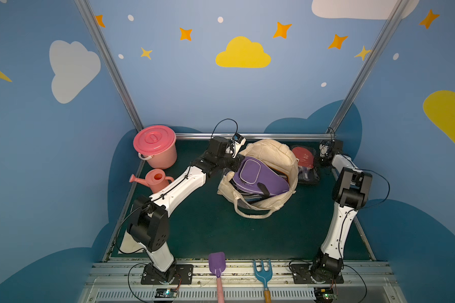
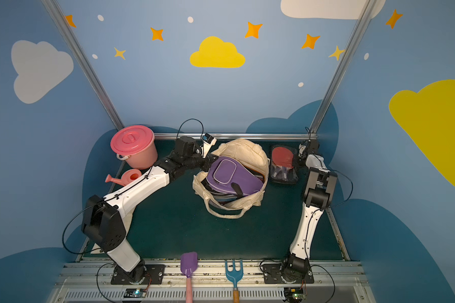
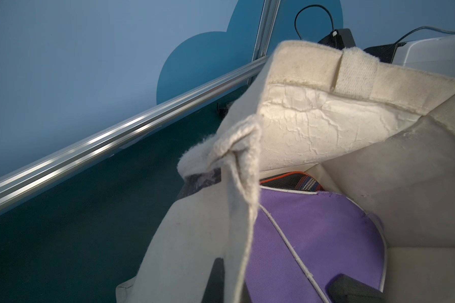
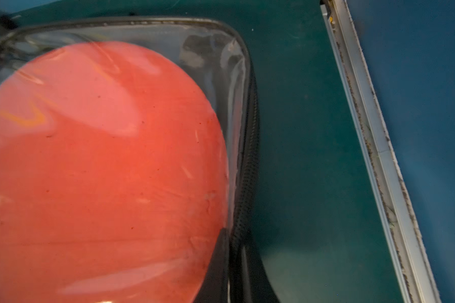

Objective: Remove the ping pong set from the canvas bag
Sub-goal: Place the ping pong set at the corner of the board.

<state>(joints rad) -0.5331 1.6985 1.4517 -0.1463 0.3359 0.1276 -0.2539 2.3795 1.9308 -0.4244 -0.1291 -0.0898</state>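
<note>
Purple case (image 1: 255, 175) sits in the canvas bag (image 1: 271, 154) beside the left gripper (image 1: 239, 160), which pinches the bag's rim. The flat pack (image 1: 304, 157), edge-pinched by the right gripper (image 1: 316, 160), may slip: slick cover.

The dark green tabletop (image 1: 208, 236) bears the canvas bag (image 1: 271, 154), a paddle pack (image 1: 304, 157), a pink bucket (image 1: 158, 154) and a watering can (image 1: 155, 181).
</note>
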